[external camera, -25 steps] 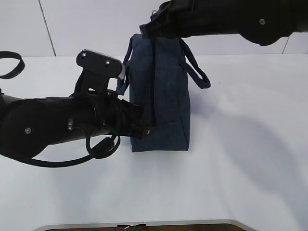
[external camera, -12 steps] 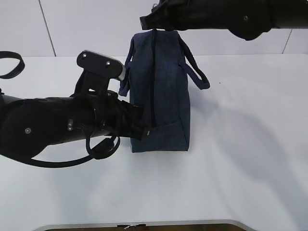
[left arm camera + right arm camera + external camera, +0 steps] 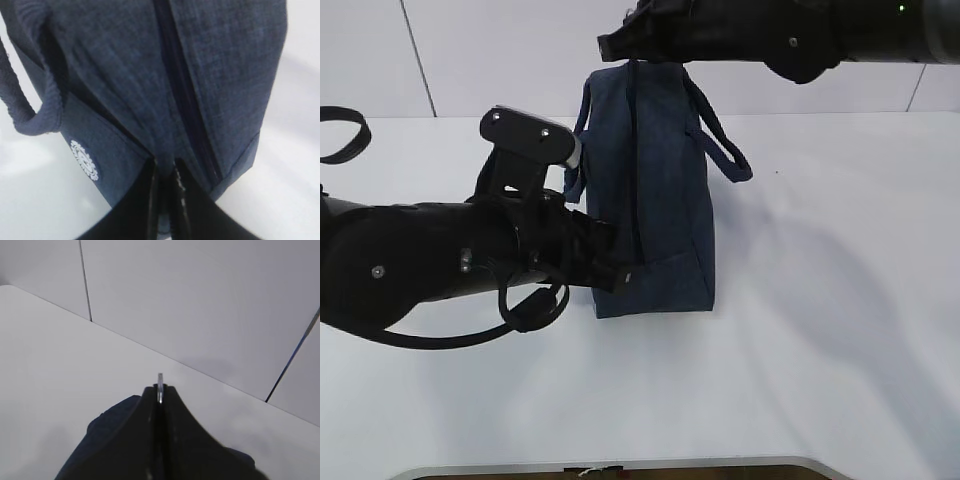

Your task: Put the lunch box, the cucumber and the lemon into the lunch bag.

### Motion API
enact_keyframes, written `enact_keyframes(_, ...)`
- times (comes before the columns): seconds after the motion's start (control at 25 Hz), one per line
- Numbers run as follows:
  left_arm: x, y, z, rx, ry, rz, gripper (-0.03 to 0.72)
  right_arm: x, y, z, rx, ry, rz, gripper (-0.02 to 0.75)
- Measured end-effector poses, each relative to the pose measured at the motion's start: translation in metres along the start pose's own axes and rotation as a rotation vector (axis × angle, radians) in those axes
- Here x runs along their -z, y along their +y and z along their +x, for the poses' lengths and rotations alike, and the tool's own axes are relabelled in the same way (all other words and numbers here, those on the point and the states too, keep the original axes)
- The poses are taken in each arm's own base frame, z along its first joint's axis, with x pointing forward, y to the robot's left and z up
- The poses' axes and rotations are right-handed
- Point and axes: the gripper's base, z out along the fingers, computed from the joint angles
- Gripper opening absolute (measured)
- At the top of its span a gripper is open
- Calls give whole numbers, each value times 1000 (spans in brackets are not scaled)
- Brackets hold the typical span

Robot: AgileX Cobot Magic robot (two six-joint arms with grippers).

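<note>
The dark navy lunch bag (image 3: 670,200) stands on the white table with its zipper (image 3: 638,170) running along the top, closed as far as I can see. My left gripper (image 3: 620,275) is shut on a fold of fabric at the bag's near end (image 3: 125,75), beside the round white logo (image 3: 84,160). Over the bag's far end, my right gripper (image 3: 605,45) is shut on the silver ring pull (image 3: 160,380). Below those fingers a bit of the bag (image 3: 100,440) shows. The lunch box, the cucumber and the lemon are out of view.
Two loop handles (image 3: 725,145) hang down the bag's sides. A black cable loop (image 3: 345,135) lies at the far left. The white table (image 3: 820,330) ends at a front edge (image 3: 600,465). A panelled wall stands behind.
My right gripper has moved left over the bag's far end, and the bag's top has followed a little. The left arm has held still.
</note>
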Motion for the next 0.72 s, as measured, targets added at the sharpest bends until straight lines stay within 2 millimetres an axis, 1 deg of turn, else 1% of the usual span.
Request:
enact_keyframes(0.2,0,0,0,0,0,0,-5,-9,-6,-4,10,-15,16,5)
enact_keyframes(0.4,0,0,0,0,0,0,-5,-14,-17,-2,3,-12,38,5)
enact_keyframes(0.72,0,0,0,0,4,1,-5,-20,-21,5,3,-5,42,5)
